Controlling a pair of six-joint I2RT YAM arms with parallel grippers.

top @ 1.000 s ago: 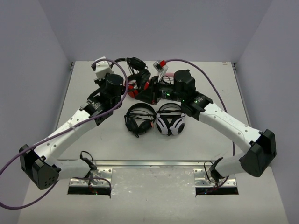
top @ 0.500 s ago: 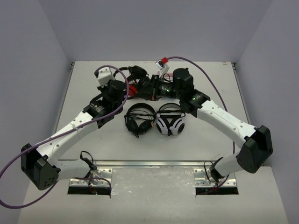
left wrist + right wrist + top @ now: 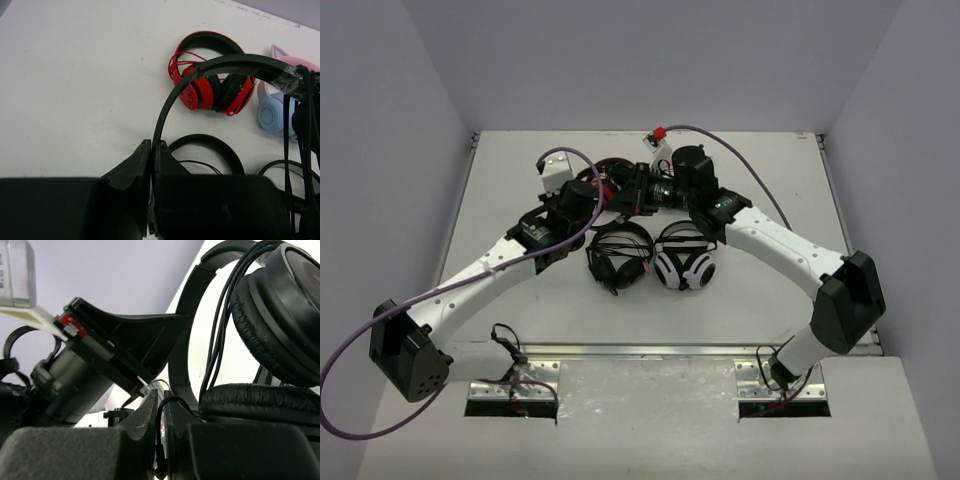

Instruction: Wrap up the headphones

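Note:
The headphones (image 3: 210,64) are a black pair with a thin headband, held above the table near its back middle (image 3: 613,168). My left gripper (image 3: 152,145) is shut on the middle of the headband. In the right wrist view the two black ear cups (image 3: 280,310) hang close on the right, with loops of thin black cable (image 3: 220,330) running down beside them. My right gripper (image 3: 161,392) is shut on a bend of that cable, with the plug end down between the fingers. In the top view both grippers (image 3: 603,192) (image 3: 632,190) meet at the headphones.
A red-and-black pair (image 3: 210,90) and a pink-and-blue cat-ear pair (image 3: 274,107) lie on the table behind the held one. A bigger black pair (image 3: 618,255) and a white pair (image 3: 684,265) lie side by side nearer the arm bases.
Both wrists have swung inward and closer together. The headphones have come down from higher at the back to between the two grippers. The right arm has turned leftward.

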